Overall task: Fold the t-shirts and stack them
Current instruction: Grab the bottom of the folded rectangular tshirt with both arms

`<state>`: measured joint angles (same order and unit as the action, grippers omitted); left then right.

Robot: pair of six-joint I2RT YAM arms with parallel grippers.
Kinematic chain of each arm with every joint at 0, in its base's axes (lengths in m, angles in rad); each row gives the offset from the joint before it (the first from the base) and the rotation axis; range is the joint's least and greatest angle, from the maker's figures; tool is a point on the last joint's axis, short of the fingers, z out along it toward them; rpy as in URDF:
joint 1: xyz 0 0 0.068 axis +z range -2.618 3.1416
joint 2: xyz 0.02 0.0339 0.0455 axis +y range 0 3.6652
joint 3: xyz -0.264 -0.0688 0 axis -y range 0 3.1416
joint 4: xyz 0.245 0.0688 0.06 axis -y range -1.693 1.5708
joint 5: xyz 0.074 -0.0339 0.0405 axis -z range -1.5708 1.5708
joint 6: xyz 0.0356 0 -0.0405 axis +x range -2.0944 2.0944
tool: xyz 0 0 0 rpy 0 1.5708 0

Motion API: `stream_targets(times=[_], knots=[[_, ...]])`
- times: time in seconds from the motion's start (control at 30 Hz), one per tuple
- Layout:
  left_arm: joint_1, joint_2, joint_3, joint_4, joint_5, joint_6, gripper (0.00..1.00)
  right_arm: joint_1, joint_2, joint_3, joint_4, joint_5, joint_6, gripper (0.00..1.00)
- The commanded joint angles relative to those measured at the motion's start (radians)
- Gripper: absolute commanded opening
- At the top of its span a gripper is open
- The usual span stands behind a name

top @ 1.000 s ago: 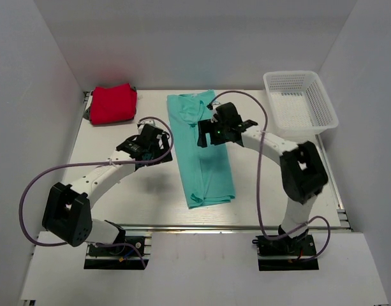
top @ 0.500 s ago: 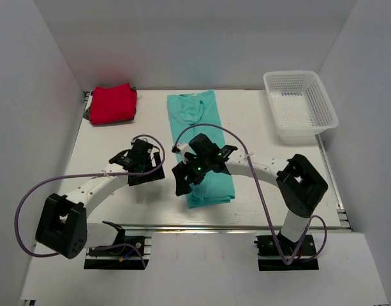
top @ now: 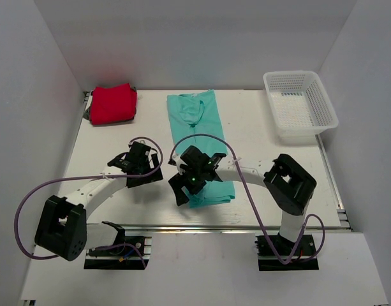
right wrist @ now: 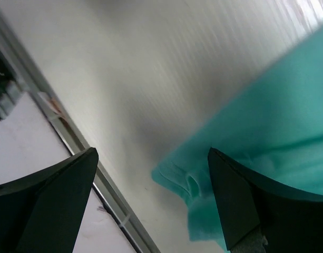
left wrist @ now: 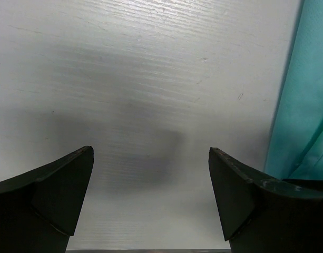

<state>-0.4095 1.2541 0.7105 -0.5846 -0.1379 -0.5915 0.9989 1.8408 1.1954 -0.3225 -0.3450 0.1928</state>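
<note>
Right pincer [top: 179,191] agape above teal t-shirt [top: 198,127] corner, white table [top: 259,159], pale walls [top: 182,44]

Our left arm [top: 93,187] and right arm [top: 249,171] are white tubes joined by chunky black housings [top: 61,226]. A thin purple cable [top: 20,210] loops along each. A green light [top: 194,179] glows at our right wrist. Our left gripper [left wrist: 150,151] and right gripper [right wrist: 152,151] carry matte black wedge fingers.

The right arm [top: 249,172] hides part of the teal t-shirt [top: 198,121]
</note>
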Motion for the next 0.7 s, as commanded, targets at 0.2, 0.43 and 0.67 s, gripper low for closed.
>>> stream_targets(times=[0.2,0.43,0.67], knots=[[0.005,-0.010,-0.014,0.034,0.015,-0.004,1.00,-0.019,-0.132,-0.117,-0.082,0.240,0.132,0.90],[0.005,-0.010,-0.014,0.034,0.006,-0.004,1.00,-0.040,-0.211,-0.197,-0.056,0.291,0.200,0.90],[0.005,0.019,0.004,0.034,0.015,0.005,1.00,-0.060,-0.345,-0.267,-0.032,0.439,0.247,0.90]])
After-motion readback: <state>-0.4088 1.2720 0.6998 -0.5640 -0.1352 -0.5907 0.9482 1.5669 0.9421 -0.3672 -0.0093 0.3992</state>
